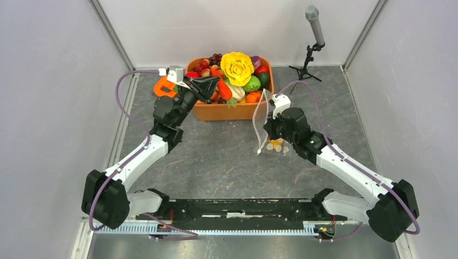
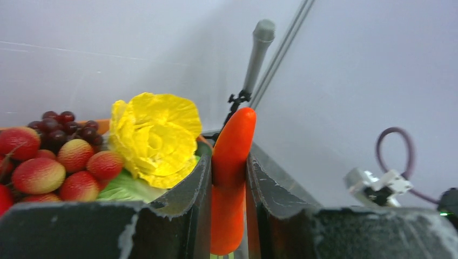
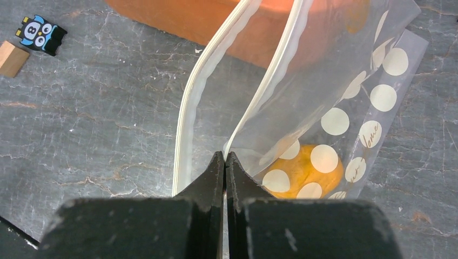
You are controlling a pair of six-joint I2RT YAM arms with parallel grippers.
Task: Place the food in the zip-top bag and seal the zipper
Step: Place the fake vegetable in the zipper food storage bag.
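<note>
- The left gripper has its fingers drawn in narrow on an orange carrot, which is clamped between the two pads over the orange tub.
- The right gripper has its fingers pressed together on one lip of the zip-top bag, right at the fingertips. The other lip hangs free just to the left of them, so the mouth gapes as a long slit.
- One orange-yellow piece of food already lies in the bag, beyond the fingertips and to their right. The bag's lower end rests on the table.
- Risk: the carrot is glossy and gripped across its length, so it could slide out lengthwise during the carry.
- Risk: only one lip is held and the film is floppy. A carrot arriving crosswise, or nudging the free lip, would likely fold the mouth shut or tug the film out of the pinch.
- Risk: a carrot left poking through the mouth would keep the zipper from closing.
- The carrot's long axis runs crosswise to the fingers. Its rounded end sticks up above the fingers, and a green bit shows below them, probably the leafy end, though that part is barely in view.
- The bag's zipper strips run away from the right fingertips, rising toward the tub.
</note>
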